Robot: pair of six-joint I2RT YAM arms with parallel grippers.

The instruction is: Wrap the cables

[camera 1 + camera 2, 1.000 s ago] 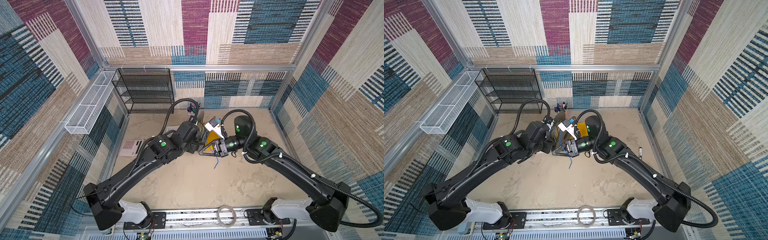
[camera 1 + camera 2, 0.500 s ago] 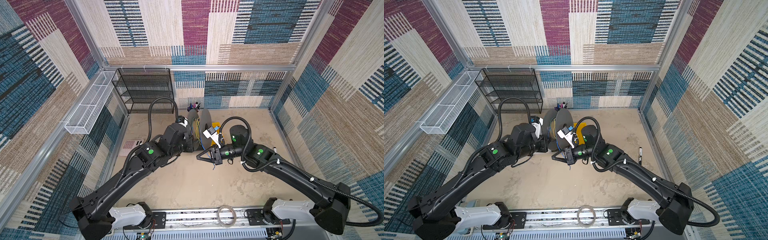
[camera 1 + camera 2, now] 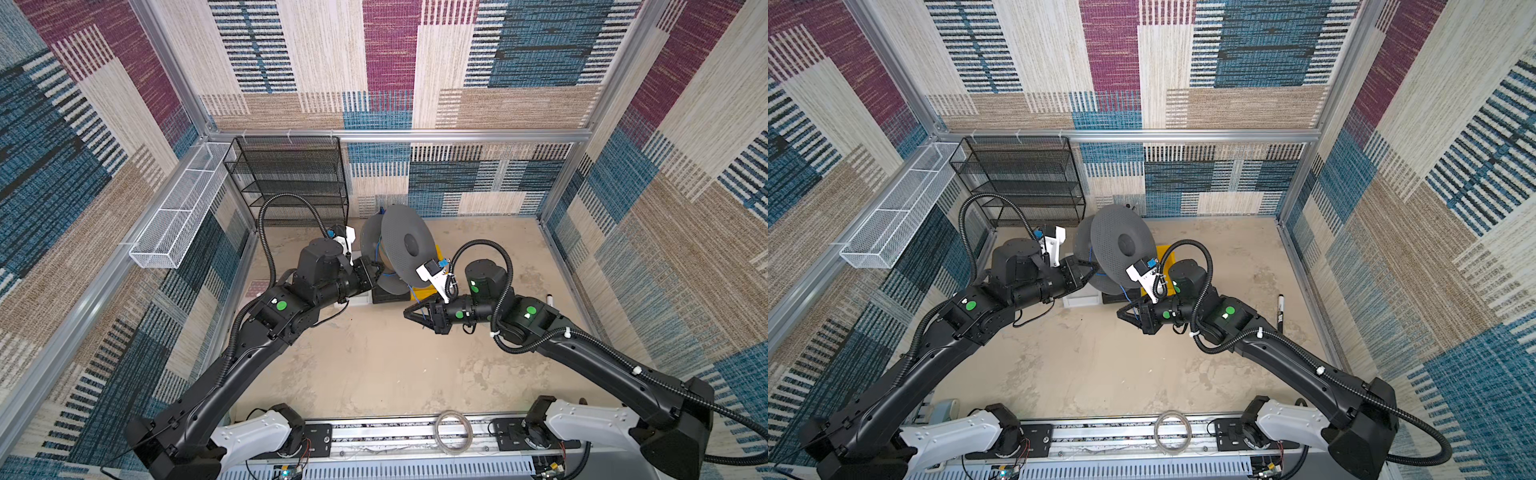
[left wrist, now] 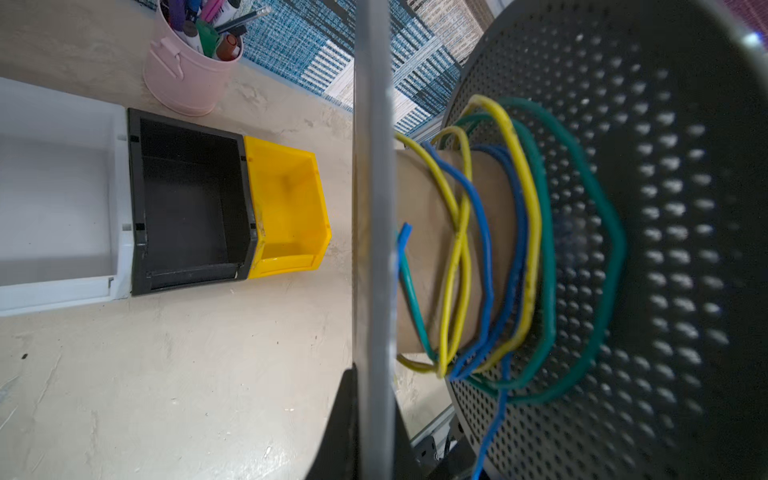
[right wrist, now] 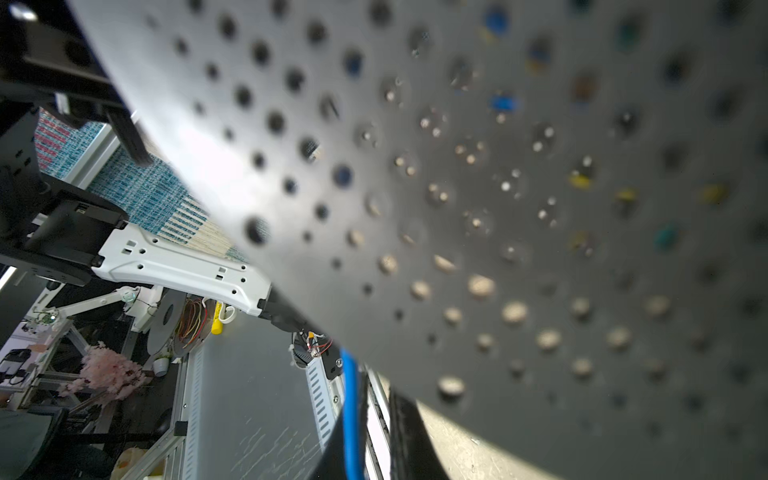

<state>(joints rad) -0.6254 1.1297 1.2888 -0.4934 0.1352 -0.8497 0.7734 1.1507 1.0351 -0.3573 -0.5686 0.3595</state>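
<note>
A grey perforated spool [image 3: 409, 245] [image 3: 1121, 245] hangs tilted above the bins. My left gripper [image 3: 376, 270] [image 4: 372, 415] is shut on the rim of one of its flanges. Yellow [image 4: 536, 208], blue [image 4: 484, 232] and green [image 4: 615, 232] cables loop loosely round the cardboard core. A free blue cable [image 3: 1124, 295] drops from the spool to my right gripper [image 3: 409, 314] [image 5: 376, 395], which sits below the other flange. Its jaws stand a narrow gap apart, with the blue cable [image 5: 351, 395] lying along one finger.
White [image 4: 54, 199], black [image 4: 187, 199] and yellow [image 4: 286, 208] bins stand in a row under the spool, with a pink cup of pens [image 4: 187, 79] behind. A black mesh rack [image 3: 291, 178] and a white wire basket [image 3: 174, 216] are at the back left. A marker [image 3: 1281, 307] lies at the right, and a clear tubing ring [image 3: 453, 430] on the front rail.
My left gripper rose a little. The spool swung up so its flange shows broadly. My right gripper dropped below it, and its jaws parted a little.
</note>
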